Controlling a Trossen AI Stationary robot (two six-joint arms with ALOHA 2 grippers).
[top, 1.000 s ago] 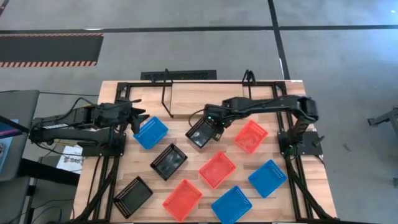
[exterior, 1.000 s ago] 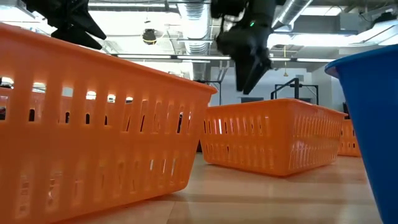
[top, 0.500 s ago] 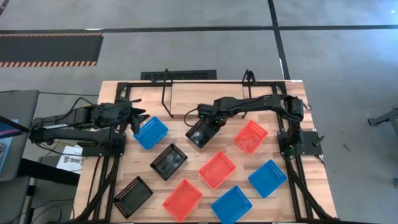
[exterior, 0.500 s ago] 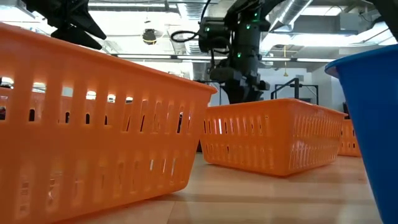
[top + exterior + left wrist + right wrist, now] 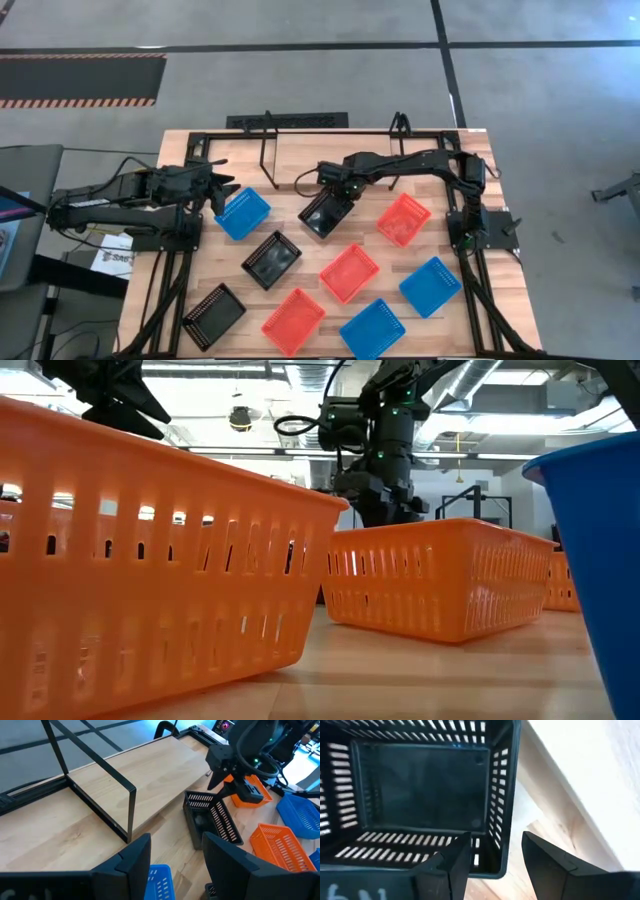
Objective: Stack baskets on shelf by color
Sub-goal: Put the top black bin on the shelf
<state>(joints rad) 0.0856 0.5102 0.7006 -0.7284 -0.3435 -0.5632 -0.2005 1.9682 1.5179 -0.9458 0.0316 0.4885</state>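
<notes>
Nine baskets lie scattered on the tabletop, in front of the shelf. My right gripper is open and low over the far end of a black basket. In the right wrist view one finger stands inside that basket's end wall near a corner and the other finger outside it, with gaps on both sides. My left gripper is open and hovers at the far left corner of a blue basket, with the shelf board ahead of it.
Two more black baskets, three red-orange ones and two blue ones sit flat toward the near edge. Black rod loops stand at the shelf's ends.
My right gripper has come down from well above the table and shifted slightly toward the left and far edges, ending at the black basket's far end. The baskets have stayed in place.
</notes>
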